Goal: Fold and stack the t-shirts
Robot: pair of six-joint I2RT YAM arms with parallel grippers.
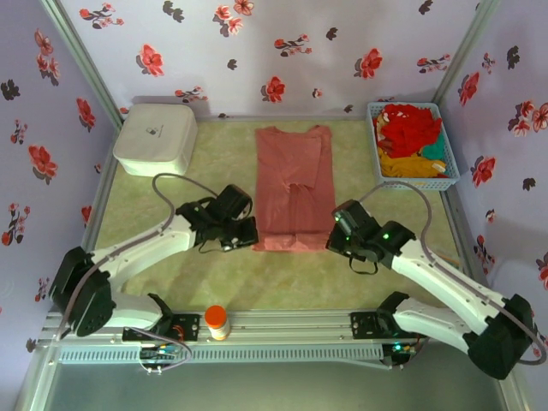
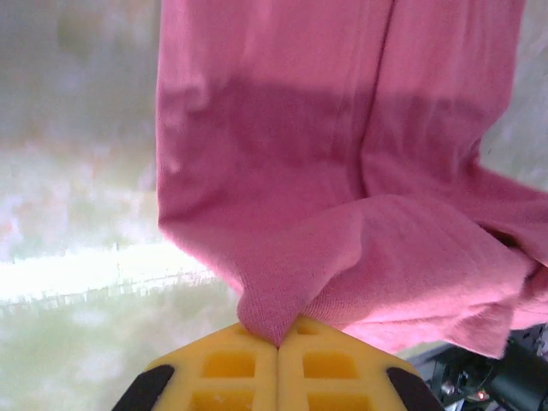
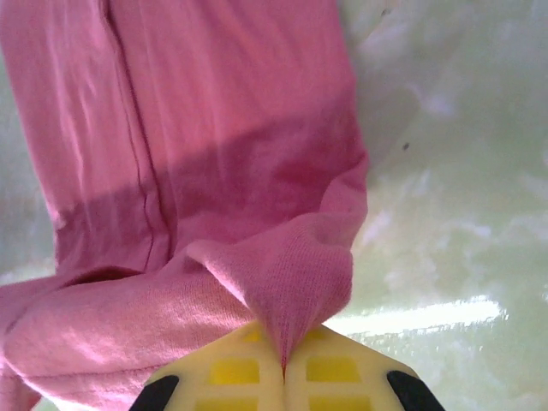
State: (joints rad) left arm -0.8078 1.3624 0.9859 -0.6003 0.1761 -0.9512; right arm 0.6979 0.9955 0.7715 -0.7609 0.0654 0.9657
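Both the left claw and right claw are clamping the salmon-pink short-sleeved cloth t-shirt.
Soft and light, it is sagging limply; its lower hem corners are suiting a pinch.

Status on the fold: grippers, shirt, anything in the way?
Left gripper shut on pink t-shirt near-left hem corner, right gripper shut on near-right. Shirt lengthwise mid-table, sides folded in. White box, basket at far corners, apart from it.
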